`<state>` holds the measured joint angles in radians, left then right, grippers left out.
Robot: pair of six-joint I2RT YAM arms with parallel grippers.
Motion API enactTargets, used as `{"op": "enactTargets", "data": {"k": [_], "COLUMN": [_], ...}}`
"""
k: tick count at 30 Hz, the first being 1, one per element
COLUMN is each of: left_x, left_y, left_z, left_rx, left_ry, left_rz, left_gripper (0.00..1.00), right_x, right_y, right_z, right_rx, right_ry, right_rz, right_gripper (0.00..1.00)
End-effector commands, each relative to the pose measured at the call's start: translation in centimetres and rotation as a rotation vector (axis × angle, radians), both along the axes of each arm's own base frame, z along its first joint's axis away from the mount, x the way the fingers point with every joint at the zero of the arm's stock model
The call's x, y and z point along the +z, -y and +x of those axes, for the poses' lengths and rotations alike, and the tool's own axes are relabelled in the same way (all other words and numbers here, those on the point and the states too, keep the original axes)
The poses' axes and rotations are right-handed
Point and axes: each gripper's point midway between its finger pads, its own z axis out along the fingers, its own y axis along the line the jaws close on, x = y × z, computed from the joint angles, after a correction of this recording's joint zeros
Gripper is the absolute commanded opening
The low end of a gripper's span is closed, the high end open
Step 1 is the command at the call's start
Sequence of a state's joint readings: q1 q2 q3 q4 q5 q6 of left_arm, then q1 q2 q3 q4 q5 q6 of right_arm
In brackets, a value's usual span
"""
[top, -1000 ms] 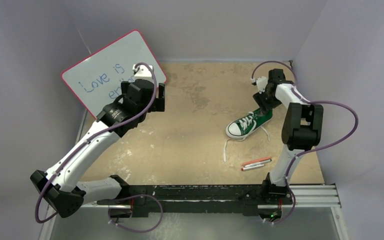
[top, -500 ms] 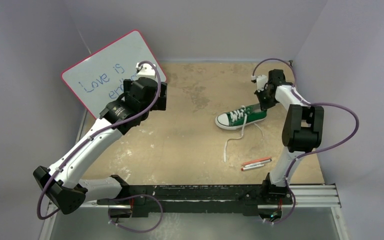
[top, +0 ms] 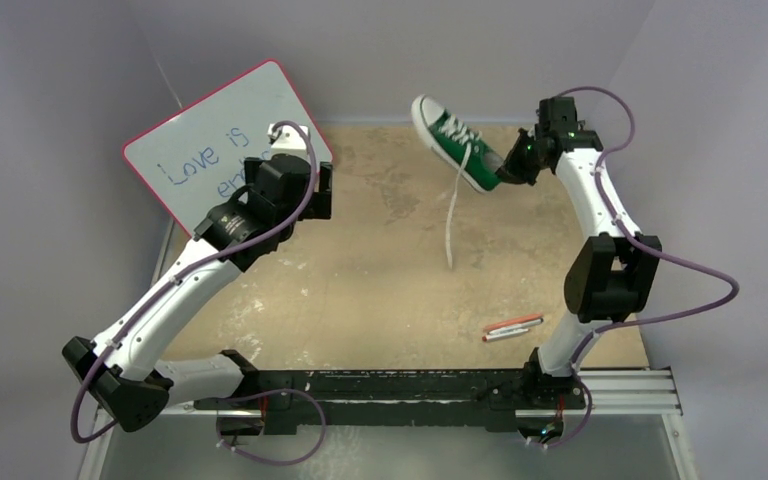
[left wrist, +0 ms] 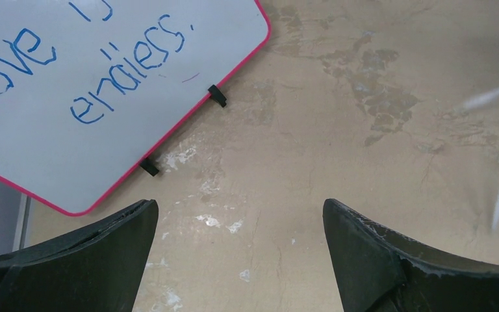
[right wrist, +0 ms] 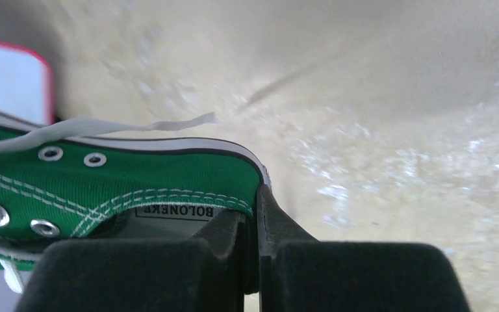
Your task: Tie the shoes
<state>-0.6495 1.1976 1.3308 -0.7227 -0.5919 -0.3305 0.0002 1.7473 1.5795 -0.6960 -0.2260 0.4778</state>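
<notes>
A small green sneaker (top: 455,142) with a white toe cap hangs in the air near the back wall, toe pointing up and left. My right gripper (top: 510,168) is shut on its heel collar; the right wrist view shows the green canvas (right wrist: 136,179) pinched between the two fingers of that gripper (right wrist: 258,214). One long white lace (top: 452,215) dangles down toward the table. My left gripper (top: 322,192) hovers in front of the whiteboard, jaws wide open with nothing between them (left wrist: 240,214).
A pink-framed whiteboard (top: 222,145) with blue writing leans at the back left. Three pens (top: 512,326) lie on the tan table (top: 380,280) near the right arm's base. Grey walls close in three sides.
The right gripper has closed on the sneaker's heel and lifted it off the table, swinging it up and back toward the wall. The left arm has barely moved.
</notes>
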Motion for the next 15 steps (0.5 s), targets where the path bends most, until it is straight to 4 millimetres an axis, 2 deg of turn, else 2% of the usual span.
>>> {"op": "enactTargets", "data": {"k": [1,4,6,8,9,11,12,15], "left_x": [4.3,4.6,4.8,4.8,4.8,4.6,4.4,2.5], "left_y": [-0.1,-0.4,-0.6,-0.9,-1.1,-1.5,-1.6,-0.9], "left_z": [-0.6,-1.1,-1.4,-1.7,-1.9,-2.2,-2.4,-2.7], "left_rx": [-0.001,0.005,0.012,0.02,0.026,0.04,0.043,0.0], "left_ry": [0.104,0.111,0.111,0.11,0.11,0.107,0.105,0.053], "left_rz": [-0.103,-0.123,-0.132,-0.139,-0.139,-0.14,-0.14,-0.138], "left_gripper": [0.98,0.98,0.99,0.99,0.98,0.99,0.99,0.99], "right_x": [8.2,7.8,6.1,3.9,2.2,0.4,-1.3,-1.9], "right_y": [-0.6,0.6,-2.6,-5.5,-7.1,-9.9,-10.9,-13.0], "right_z": [3.7,5.0,4.7,3.4,2.3,0.3,-1.3,-3.8], "right_rx": [-0.29,-0.325,-0.235,-0.174,-0.143,-0.094,-0.075,-0.021], "right_ry": [0.118,0.099,0.037,-0.042,-0.093,-0.14,-0.182,-0.204], "right_rz": [0.209,0.146,0.122,0.089,0.081,0.085,0.091,0.196], "right_gripper": [0.0,0.0,0.0,0.0,0.0,0.0,0.0,0.0]}}
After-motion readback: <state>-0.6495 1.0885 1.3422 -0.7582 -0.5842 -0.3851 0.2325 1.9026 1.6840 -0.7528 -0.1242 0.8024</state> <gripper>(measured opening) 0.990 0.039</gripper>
